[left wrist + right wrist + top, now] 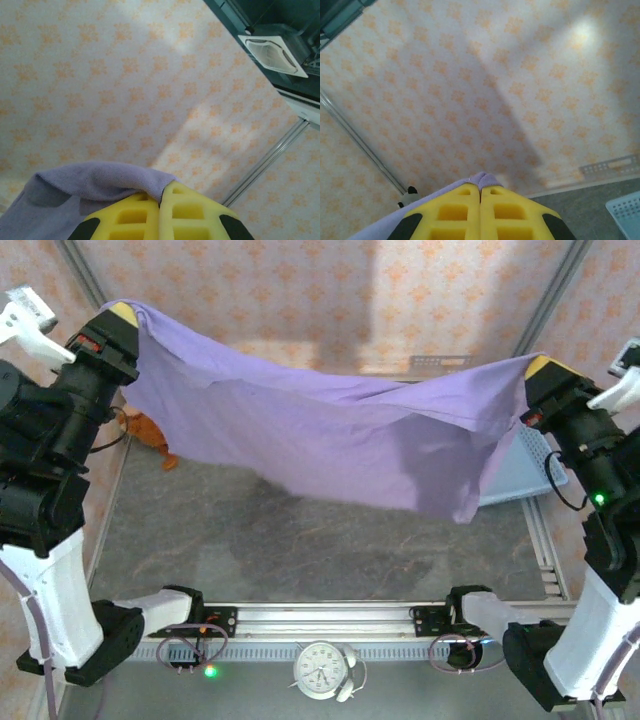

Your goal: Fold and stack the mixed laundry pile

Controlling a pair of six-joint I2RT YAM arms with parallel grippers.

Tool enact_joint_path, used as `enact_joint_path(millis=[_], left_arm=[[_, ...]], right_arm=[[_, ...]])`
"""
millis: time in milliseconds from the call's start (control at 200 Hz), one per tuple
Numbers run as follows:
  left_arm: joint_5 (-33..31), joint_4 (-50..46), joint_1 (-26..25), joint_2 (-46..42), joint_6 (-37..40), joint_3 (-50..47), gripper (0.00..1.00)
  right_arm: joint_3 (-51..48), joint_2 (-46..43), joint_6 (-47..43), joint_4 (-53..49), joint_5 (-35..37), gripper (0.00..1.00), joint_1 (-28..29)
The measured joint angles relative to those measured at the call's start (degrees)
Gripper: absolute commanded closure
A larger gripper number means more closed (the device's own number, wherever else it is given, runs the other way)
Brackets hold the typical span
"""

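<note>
Lavender-purple cloth garment point(330, 435), large and plain, hangs in the air above the far half of the grey stone-pattern surface point(300, 550). It is stretched like a wide sheet from the left edge to the right edge. Its upper border sags in the middle, and its lower border hangs free without touching the surface. The longest part hangs down toward the right side.

The left pincer point(125, 311) is raised above the far left corner. In the left wrist view its yellow fingers point(132, 215) are pressed together, and one corner of the garment point(90, 185) is pinched between them and falls away to the left.

The right pincer point(545, 365) is raised near the right edge, a little lower than the left one. In the right wrist view the right pincer point(480, 189) is also pressed together, and a small fold of the purple cloth point(481, 178) comes out at its tips, so it pinches the other corner.

A small orange plush toy point(150, 430) lies at the left edge, below the left pincer and partly behind the cloth. A light blue slatted plastic basket point(520, 475) stands at the right edge, partly covered by the hanging garment. A white round alarm clock point(322, 668) stands at the near edge, between the two arm bases.
</note>
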Motion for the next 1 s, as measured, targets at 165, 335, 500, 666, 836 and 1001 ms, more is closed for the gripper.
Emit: enact_joint_path(millis=[165,335,500,666,836,1001], left_arm=[[-0.7,0.0,0.0,5.5,0.3,0.0,1.0],[-2.0,-0.5,0.0,18.8,2.1,4.9,1.0],[-3.0,-1.5,0.0,38.8,4.9,10.0,0.47],[-3.1,-8.8,0.0,63.0,5.7,22.4,0.0],[-2.8,-17.0,0.0,74.1,5.5,27.3,0.0],[-2.2,-15.5,0.0,61.9,5.7,9.8,0.0]], right_arm=[[-11.1,2.1,1.5,4.5,1.6,1.0,0.0],[-20.6,10.8,2.6,11.3,4.5,1.0,0.0],[-28.3,23.9,4.5,19.4,7.1,0.84,0.0],[-25.7,38.6,6.3,23.4,7.5,0.2,-0.1],[-18.6,48.2,6.4,21.9,7.2,0.14,-0.4],[-23.6,43.1,5.2,20.3,7.0,0.16,-0.3]])
